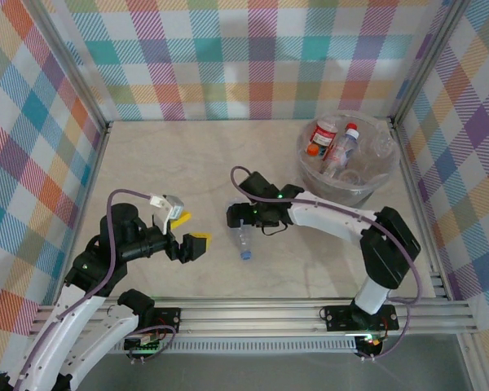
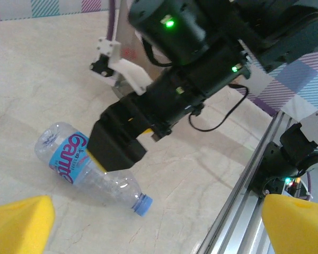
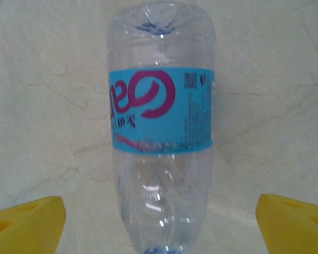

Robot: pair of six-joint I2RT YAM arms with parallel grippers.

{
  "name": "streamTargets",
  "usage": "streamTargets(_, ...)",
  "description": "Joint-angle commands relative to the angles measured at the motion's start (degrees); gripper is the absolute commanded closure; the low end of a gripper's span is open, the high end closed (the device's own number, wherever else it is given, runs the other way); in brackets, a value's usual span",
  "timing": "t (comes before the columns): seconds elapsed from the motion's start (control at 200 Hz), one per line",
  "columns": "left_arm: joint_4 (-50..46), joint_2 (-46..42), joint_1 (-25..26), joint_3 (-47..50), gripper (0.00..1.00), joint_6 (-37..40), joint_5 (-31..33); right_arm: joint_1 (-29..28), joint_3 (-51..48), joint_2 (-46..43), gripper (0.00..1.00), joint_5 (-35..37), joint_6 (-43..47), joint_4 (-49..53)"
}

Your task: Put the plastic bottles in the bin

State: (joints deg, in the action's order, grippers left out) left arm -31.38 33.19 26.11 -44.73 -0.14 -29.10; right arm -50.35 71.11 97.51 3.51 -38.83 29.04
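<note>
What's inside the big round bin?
Several plastic bottles lie piled in the bin, some with red labels, one with an orange cap. Whatever lies beneath the top ones is covered.

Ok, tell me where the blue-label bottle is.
Top view: the bottle lies on its side at the middle of the table, cap nearward, just under the open right pincer, the left pincer to its left.
</note>
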Motion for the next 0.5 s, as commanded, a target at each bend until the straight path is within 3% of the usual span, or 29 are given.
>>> streamTargets(0.0, 0.5, 0.4, -0.3, 0.1, 0.0, 1.1, -1.1, -0.4, 2.1, 2.6, 0.07, -1.4, -0.9, -2.3)
streamTargets(0.495, 0.7, 2.1, -0.3, -0.1, 0.0, 2.1, -1.7, -0.4, 10.0, 13.4, 0.1, 2.4, 4.3, 1.5)
